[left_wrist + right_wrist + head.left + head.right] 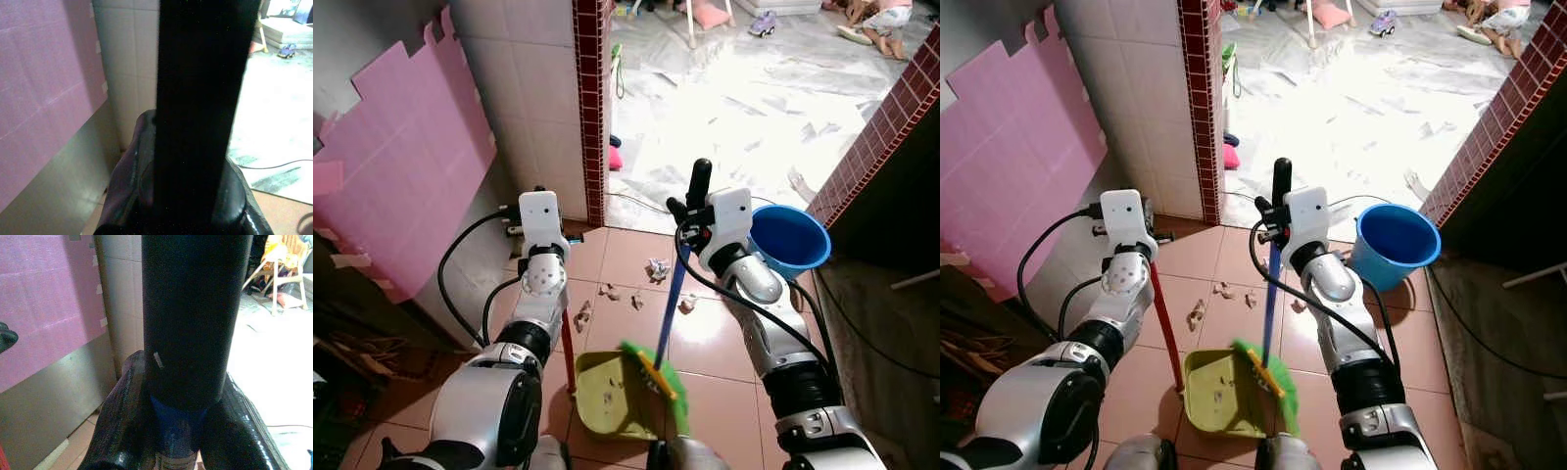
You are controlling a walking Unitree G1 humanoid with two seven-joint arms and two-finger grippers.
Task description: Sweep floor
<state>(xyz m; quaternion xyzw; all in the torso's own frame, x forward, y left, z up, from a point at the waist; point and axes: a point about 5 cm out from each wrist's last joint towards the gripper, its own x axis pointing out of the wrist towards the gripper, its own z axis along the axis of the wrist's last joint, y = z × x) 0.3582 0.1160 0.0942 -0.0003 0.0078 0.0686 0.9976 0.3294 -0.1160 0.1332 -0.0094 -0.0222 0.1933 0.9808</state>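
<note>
Right tool (690,217) clamped on the broom handle (677,284), fingers closed round the blue shaft just below its black top grip (700,181); right wrist view shows the shaft filling the gap between the pads, no slack visible. Left tool (540,247) holds the red dustpan handle (568,343) the same way, shut tight on it as far as I can judge; in the left wrist view a black bar blocks most of the frame, so the exact contact there is unclear.

Step in hand, by my read: sweeping scraps into the pan. Green broom head (656,377) sits at the right edge of the yellow-green dustpan (602,392), touching or overlapping it, w/ a few bits already inside the pan. Dustpan rests on the terracotta tile floor (715,343) close in front of the robot.

Still left: several crumpled paper scraps (657,267) & smaller bits lie farther out on the tiles, betw. the pan and the doorway, well apart from the bristles. Blue bucket (789,238) stands to the right of the broom arm, near the brick-tiled wall edge.

Next move prob. calls for reaching the broom head out past those scraps, then drawing them back toward the pan mouth while the left arm keeps the pan flat. Risk: scraps are light, could scatter sideways.
</note>
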